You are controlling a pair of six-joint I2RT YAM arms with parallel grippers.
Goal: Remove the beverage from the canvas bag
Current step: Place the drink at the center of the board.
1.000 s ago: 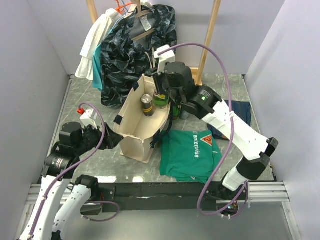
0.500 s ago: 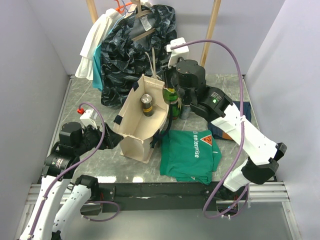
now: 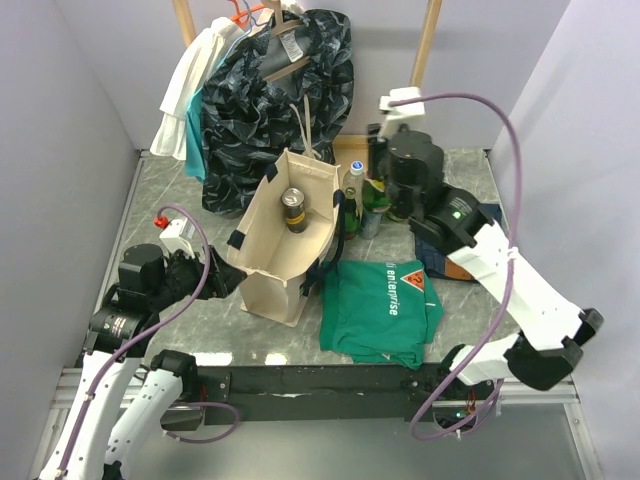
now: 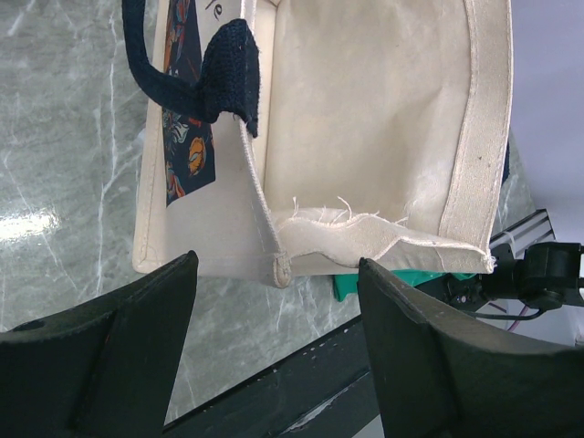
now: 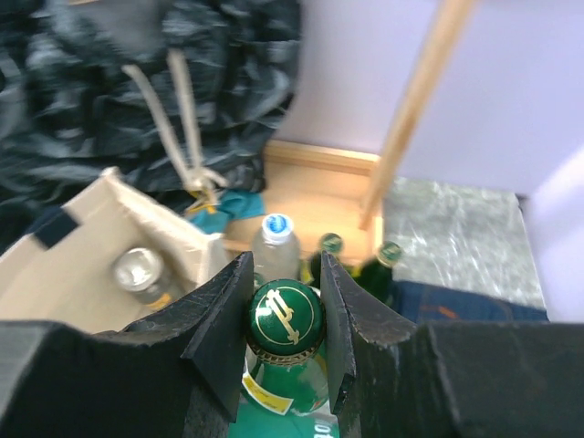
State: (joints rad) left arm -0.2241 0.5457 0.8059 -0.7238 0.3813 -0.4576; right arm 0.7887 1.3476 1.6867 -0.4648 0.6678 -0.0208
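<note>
The canvas bag (image 3: 283, 250) stands open at mid-table, cream with navy straps. A dark can (image 3: 292, 208) stands inside it and also shows in the right wrist view as a can (image 5: 139, 271). My right gripper (image 3: 381, 186) is shut on the cap of a green glass beverage bottle (image 3: 374, 201), holding it outside the bag, just right of its rim. In the right wrist view both fingers of the right gripper (image 5: 285, 306) clamp the green cap (image 5: 286, 316). My left gripper (image 4: 276, 269) is open at the bag's (image 4: 365, 119) near-left top corner, with nothing between its fingers.
A clear bottle with a blue cap (image 5: 276, 239) and two more green bottles (image 5: 388, 255) stand below the held one. A green T-shirt (image 3: 385, 305) lies right of the bag, blue denim (image 3: 482, 218) beyond. A dark patterned garment (image 3: 270, 100) hangs on a wooden rack (image 3: 425, 50) behind.
The right arm has lifted the green bottle out of the bag and carried it to the right, over the bottles beside the bag. The left arm has not moved.
</note>
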